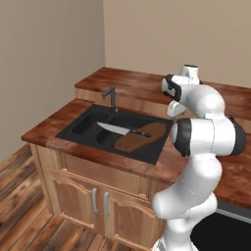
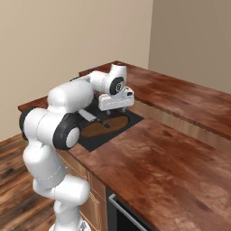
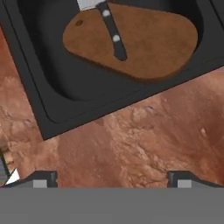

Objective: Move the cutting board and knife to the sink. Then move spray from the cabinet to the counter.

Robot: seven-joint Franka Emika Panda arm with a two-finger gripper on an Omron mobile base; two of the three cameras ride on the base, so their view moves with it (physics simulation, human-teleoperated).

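1. The gripper [image 3: 112, 177] hangs over the bare counter [image 3: 140, 144] just to the right of the sink. Its jaws stand wide apart with nothing between them, so it is released and empty.
2. The hand points down at the counter edge, apart from the sink; I judge it has no work left there.
3. Just to its left lies the sink [image 1: 78, 128], a black basin set into the counter [image 1: 54, 125], with a dark tap [image 1: 111, 97] at its far rim.
4. The board [image 1: 141, 138] rests in the right-hand basin, tilted against its wall, likely because it is too long to lie flat.
5. The knife [image 1: 122, 130] lies across the board, handle on the wood and blade reaching left.
6. The first half of the task looks done; the spray and the cabinet come next.
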